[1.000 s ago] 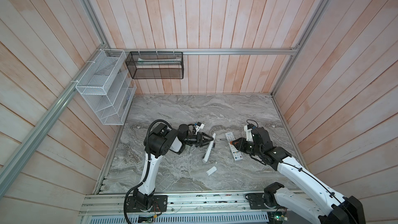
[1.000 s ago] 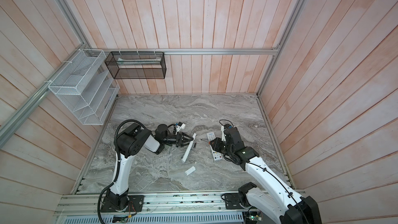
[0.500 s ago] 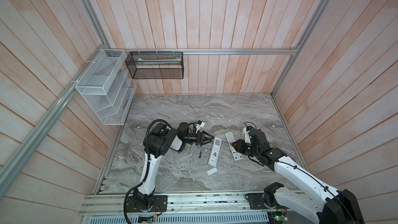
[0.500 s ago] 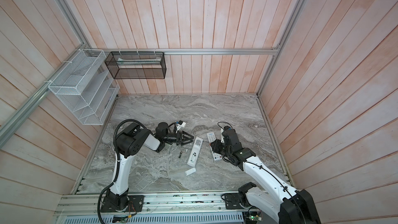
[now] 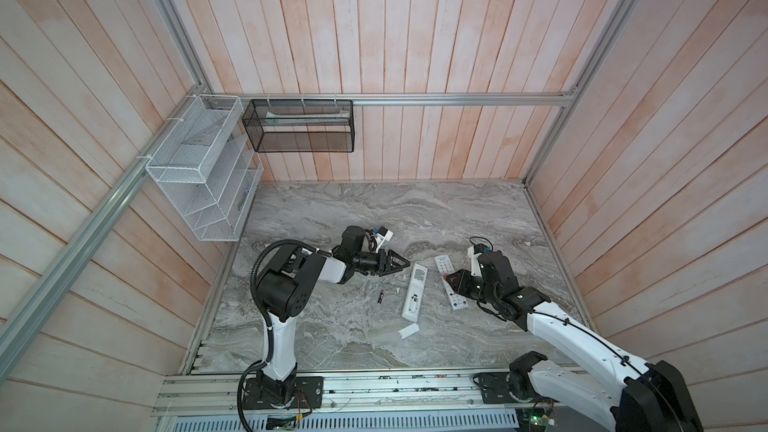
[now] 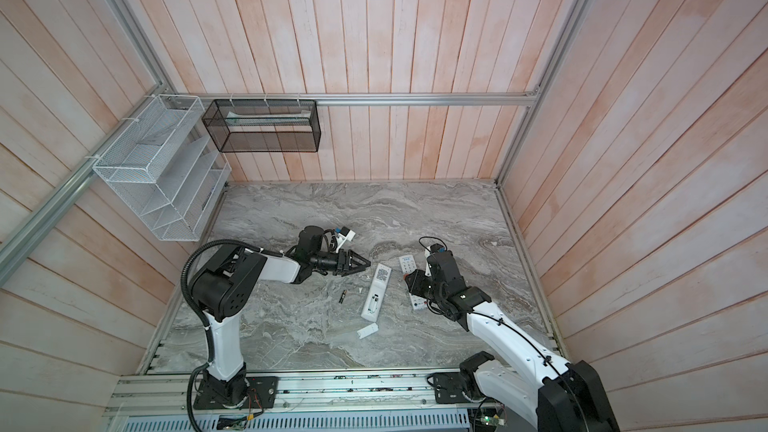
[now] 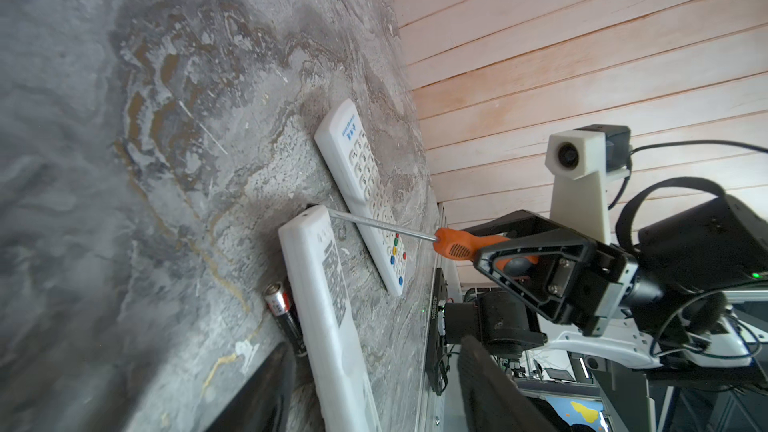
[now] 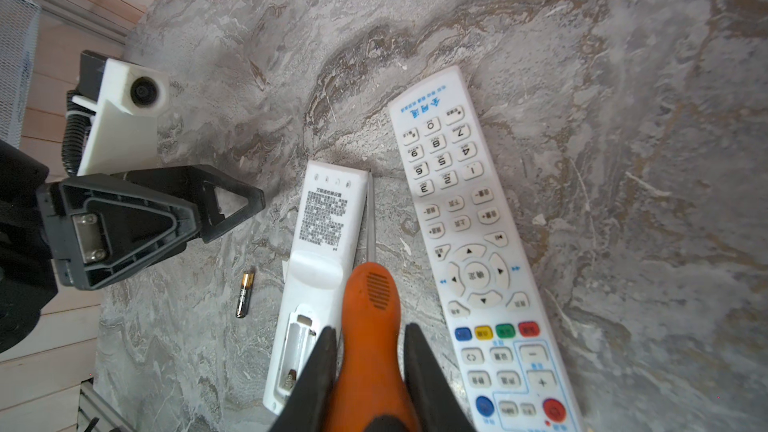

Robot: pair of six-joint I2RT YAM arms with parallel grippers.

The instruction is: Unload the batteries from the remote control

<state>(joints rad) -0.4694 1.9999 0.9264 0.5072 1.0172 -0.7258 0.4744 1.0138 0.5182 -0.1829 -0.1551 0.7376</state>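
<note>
- the left hand (image 5: 405, 267) hangs just above the table (image 5: 374, 209), its fingers apart with nothing between them, and the tips point at the far end of the face-down remote (image 5: 415, 292).
- the right hand (image 8: 370, 338) is clamped on the orange handle of the screwdriver (image 8: 372, 292). the metal shaft runs along the edge of the face-down remote, between it and the button-side-up remote (image 8: 469, 243). the tip is at that remote's end corner, and i cannot tell if it touches.
- the face-down remote's battery compartment (image 8: 299, 347) has no cover on it. a small dark and gold bit shows at one end, perhaps a battery, but a finger (image 8: 324, 363) of the right hand half hides it.
- one battery (image 5: 380, 297) lies loose on the table, just beside the face-down remote on the left arm's side and apart from both hands.
- everything sits in the front middle of the table, well apart from the back wall and side rails. the two hands face each other across the remotes.
- count: two remotes, one loose battery, one screwdriver and one small white cover (image 5: 408, 331), which lies nearer the front edge.
</note>
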